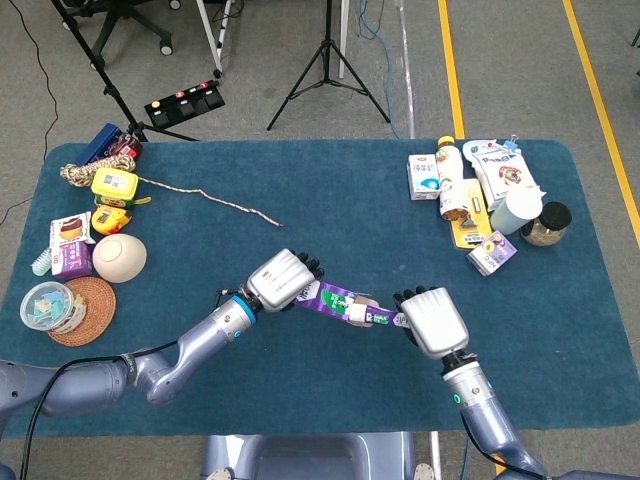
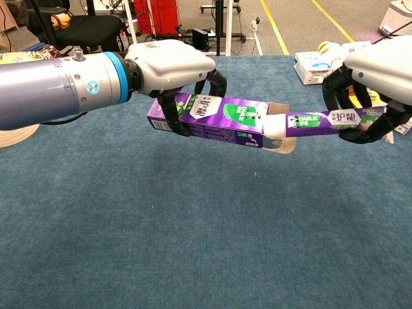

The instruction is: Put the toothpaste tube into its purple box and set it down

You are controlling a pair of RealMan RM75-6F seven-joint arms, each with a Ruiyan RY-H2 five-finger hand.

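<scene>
Purple cardboard toothpaste box (image 2: 212,117) is gripped by the left hand (image 2: 172,67); the right hand (image 2: 380,71) holds the purple-and-white toothpaste tube (image 2: 322,120), cap end inside the box's open flap.

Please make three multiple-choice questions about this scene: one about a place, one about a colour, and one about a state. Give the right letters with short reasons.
1. Where is the toothpaste tube's cap end?
A. at the box's open mouth
B. on the table
C. in the bowl

2. What colour is the box?
A. yellow
B. purple
C. red

3. What is the left hand doing?
A. resting empty
B. gripping the box
C. holding the rope

Answers:
1 A: the toothpaste tube, held by the right hand, meets the flaps.
2 B: the box is purple.
3 B: the left hand fingers wrap the box.
</scene>
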